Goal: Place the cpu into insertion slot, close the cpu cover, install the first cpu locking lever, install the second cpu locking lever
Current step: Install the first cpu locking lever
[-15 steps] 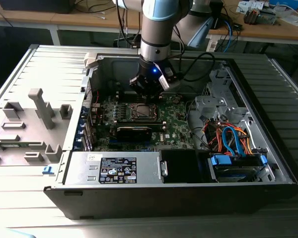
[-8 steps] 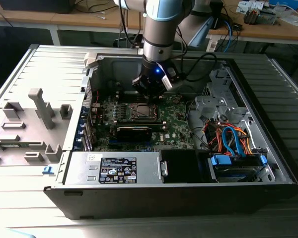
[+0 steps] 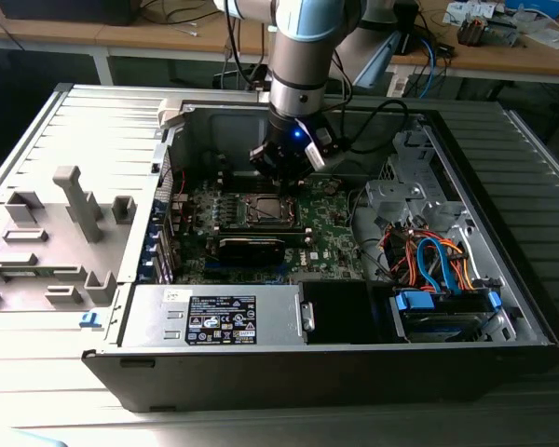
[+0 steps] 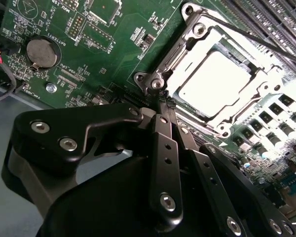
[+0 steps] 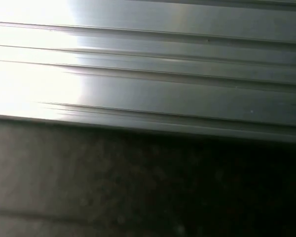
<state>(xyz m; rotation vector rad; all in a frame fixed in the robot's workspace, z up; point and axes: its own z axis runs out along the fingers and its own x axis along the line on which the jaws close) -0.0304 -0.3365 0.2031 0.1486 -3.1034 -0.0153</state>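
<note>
My tool (image 4: 164,104), fingers pinched shut, sits at the socket corner with the cpu (image 4: 214,84) seated just ahead under its cover (image 4: 266,86); I judge a slip could scrape the board (image 4: 113,54).

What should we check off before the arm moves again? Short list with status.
1. cpu seated in the insertion slot: ok, bright top lies flat inside.
2. cpu cover down over the chip: ok, frame sits around it.
3. gripper tips at the cover's corner screw: ok, right beside it.
4. Locking levers latched: cannot tell.
5. Arm over the motherboard in the exterior view: ok.
</note>
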